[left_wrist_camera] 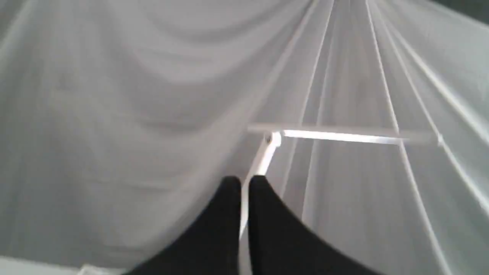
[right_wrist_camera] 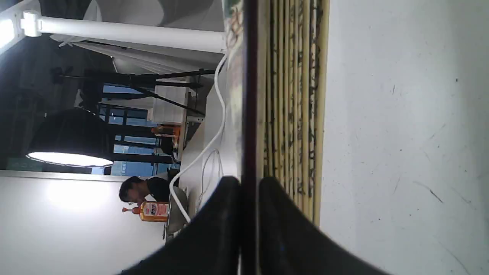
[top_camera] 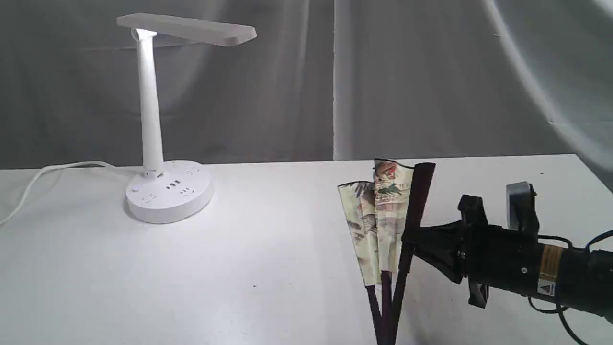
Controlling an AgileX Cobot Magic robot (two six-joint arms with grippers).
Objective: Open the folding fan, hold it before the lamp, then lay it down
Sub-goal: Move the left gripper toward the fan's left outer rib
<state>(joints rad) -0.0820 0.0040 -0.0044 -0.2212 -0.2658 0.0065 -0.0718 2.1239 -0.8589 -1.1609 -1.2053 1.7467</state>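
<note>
The folding fan (top_camera: 383, 215) stands upright over the table, partly spread, with its cream painted pleats fanned to the left and its dark maroon ribs meeting at the bottom edge of the exterior view. My right gripper (top_camera: 408, 235) reaches in from the right and is shut on the fan's outer maroon rib. The right wrist view shows that rib (right_wrist_camera: 250, 114) pinched between the black fingers, with the stacked pleats (right_wrist_camera: 294, 95) beside it. The white lamp (top_camera: 151, 120) stands at the back left, head lit. My left gripper (left_wrist_camera: 244, 181) is shut on nothing, facing the lamp's head (left_wrist_camera: 344, 135).
The lamp's white cord (top_camera: 48, 170) trails off the table's (top_camera: 263, 268) left side. A grey curtain (top_camera: 407, 81) hangs behind the table. The right wrist view looks past the table to a person (right_wrist_camera: 133, 189), an orange bottle (right_wrist_camera: 153, 211) and a studio light (right_wrist_camera: 68, 158).
</note>
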